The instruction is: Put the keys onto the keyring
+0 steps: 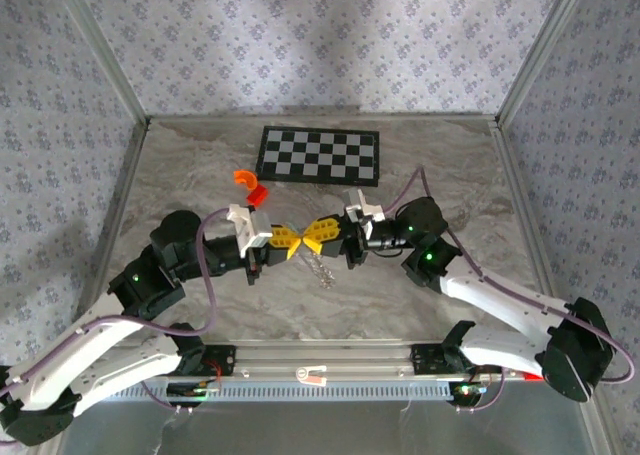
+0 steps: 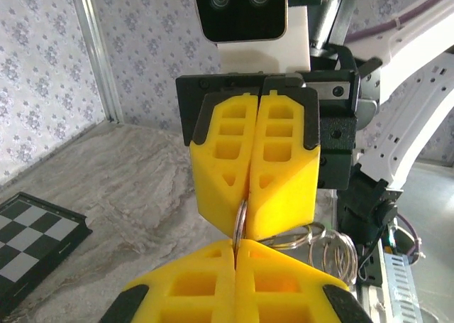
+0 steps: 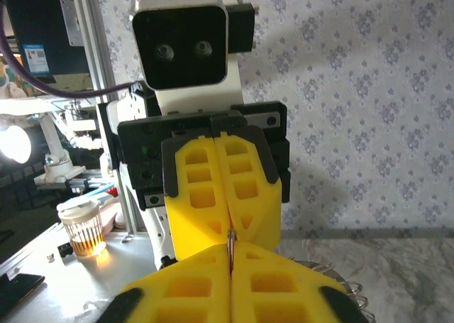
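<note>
Both pairs of jaws are pressing together, each pinching a thin metal edge. Above the table (image 1: 200,175), the left gripper (image 1: 292,242) and right gripper (image 1: 318,233) are meeting tip to tip. The keyring (image 1: 322,269) is sitting clamped between them, its loose loops dangling below. By my judgement they are working the ring open. That is calling for firm opposed grips and a slight twist, not a pull, or the wire is likely slipping free.
</note>
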Controlling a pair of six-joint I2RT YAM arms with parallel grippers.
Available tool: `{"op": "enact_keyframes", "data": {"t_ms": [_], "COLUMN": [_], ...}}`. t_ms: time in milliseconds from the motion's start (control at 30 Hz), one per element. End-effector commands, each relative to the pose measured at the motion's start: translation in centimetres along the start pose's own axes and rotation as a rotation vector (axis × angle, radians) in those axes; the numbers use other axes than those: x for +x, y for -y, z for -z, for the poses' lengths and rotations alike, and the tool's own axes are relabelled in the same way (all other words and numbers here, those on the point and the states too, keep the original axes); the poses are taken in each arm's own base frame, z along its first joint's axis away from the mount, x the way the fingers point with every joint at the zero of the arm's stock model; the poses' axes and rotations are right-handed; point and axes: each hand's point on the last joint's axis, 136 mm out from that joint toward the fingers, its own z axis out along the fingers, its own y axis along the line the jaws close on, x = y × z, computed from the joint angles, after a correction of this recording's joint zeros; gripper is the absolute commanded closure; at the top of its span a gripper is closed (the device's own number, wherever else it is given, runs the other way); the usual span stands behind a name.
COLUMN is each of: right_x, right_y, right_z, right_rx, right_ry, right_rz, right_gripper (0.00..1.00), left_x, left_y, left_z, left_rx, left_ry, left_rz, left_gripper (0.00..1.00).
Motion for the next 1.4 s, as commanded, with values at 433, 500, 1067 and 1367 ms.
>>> {"op": "enact_keyframes", "data": {"t_ms": [433, 500, 1067, 1367], "right_x": [1.9, 2.1, 5.4, 6.4], "right_y": [-0.4, -0.4, -0.3, 0.2], "right_z": [4.3, 4.4, 1.5, 0.6], "right_rx": [0.241, 0.246, 0.166, 0.166], "right_ry": [-0.348, -0.371, -0.428, -0.449], "right_rz": [0.129, 0.147, 0.136, 0.112], "right_gripper": [0.66, 0.67, 0.64, 0.62], "left_x": [1.4, 2.2, 5.1, 5.6], "left_y": [-0.4, 0.0, 1.6, 1.4], "left_z": [0.9, 0.9, 0.2, -0.1], "left_rx": [0.015, 0.049, 0.192, 0.185], "left_ry": [-0.272, -0.315, -0.464, -0.478], "left_rz": [-0.064, -0.053, -0.044, -0.062], "left_gripper": [1.0, 1.0, 1.0, 1.0]}}
